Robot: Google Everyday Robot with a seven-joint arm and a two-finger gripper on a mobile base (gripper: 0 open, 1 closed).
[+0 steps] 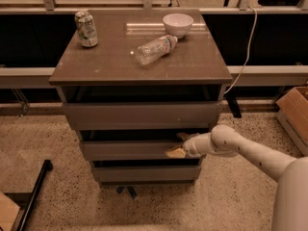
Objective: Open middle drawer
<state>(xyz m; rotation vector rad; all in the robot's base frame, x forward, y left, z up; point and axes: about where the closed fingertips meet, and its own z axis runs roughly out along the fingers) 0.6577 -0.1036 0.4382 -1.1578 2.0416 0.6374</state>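
Note:
The middle drawer [127, 149] is a wide grey-brown flat front, the second of three in the cabinet, with a dark gap above its top edge. My gripper [178, 146] comes in from the right on a white arm and sits at the right end of that drawer's front. One yellowish fingertip [175, 153] lies on the front panel, the other reaches into the gap at the top edge. The top drawer [142, 114] is above, the bottom drawer [144, 173] below.
On the cabinet top [202, 61] stand a soda can [86, 29], a lying clear plastic bottle [155, 48] and a white bowl [177, 24]. A cardboard box [294, 114] sits on the floor at right. A black bar [33, 194] lies on the floor at lower left.

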